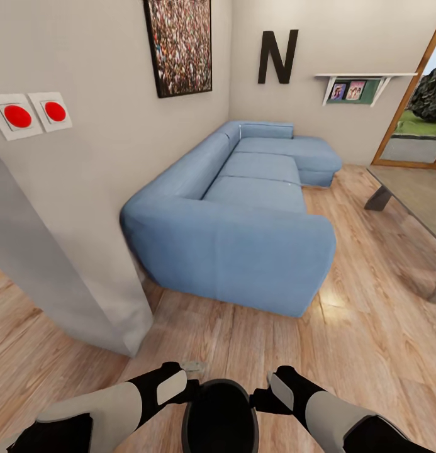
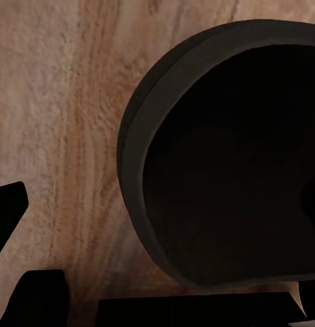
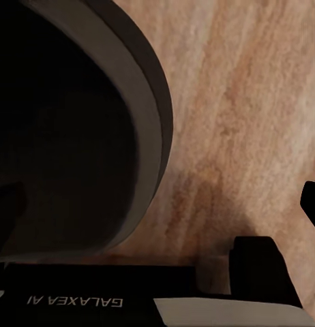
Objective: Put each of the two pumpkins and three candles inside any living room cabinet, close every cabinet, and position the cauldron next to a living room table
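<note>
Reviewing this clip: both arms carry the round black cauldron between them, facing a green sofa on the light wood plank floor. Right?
Not quite: the sofa is blue, not green, as the head view shows. The round black cauldron does sit between both arms above the light wood plank floor.

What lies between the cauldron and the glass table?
In the head view, only bare plank floor separates the cauldron, held between both arms, from the table at right.

Domestic living room. Evidence: long blue upholstered corner sofa (image 1: 243, 207), light wood plank floor (image 1: 368, 327), framed wall picture (image 1: 180, 45).
</note>
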Robot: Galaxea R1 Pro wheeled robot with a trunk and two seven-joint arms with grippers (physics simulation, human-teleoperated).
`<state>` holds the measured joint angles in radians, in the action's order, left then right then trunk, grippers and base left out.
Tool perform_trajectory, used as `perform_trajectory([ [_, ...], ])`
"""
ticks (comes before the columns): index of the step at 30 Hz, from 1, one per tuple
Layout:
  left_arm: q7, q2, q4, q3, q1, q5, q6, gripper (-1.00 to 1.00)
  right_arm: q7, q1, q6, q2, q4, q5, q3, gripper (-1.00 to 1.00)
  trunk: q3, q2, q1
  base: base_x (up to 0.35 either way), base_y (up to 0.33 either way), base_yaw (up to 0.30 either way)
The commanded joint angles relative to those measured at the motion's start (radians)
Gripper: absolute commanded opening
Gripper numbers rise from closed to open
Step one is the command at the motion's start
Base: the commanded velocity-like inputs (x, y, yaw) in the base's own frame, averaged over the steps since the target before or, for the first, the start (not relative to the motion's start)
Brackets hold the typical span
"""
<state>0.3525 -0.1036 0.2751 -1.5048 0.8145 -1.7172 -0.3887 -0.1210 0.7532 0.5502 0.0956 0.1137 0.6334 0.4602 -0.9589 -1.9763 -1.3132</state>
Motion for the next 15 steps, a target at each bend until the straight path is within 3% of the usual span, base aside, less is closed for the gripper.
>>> perform_trajectory([
  [1,0.000,0.000,0.001,0.001,0.000,0.000,0.001,1.00,0.000,0.000,-0.001,0.000,0.000,-0.001,-0.001,1.00,0.000,0.000,0.000,0.000,0.000,0.000],
  [5,0.000,0.001,0.008,0.004,0.000,-0.002,-0.001,1.00,0.000,0.000,-0.002,-0.007,0.002,-0.003,-0.001,1.00,0.000,0.000,0.000,0.000,0.000,0.000],
  [15,0.005,-0.007,0.001,0.003,0.000,-0.002,-0.002,1.00,0.014,0.000,0.000,-0.005,0.002,0.001,-0.001,1.00,-0.031,-0.070,-0.038,0.000,0.000,0.000],
])
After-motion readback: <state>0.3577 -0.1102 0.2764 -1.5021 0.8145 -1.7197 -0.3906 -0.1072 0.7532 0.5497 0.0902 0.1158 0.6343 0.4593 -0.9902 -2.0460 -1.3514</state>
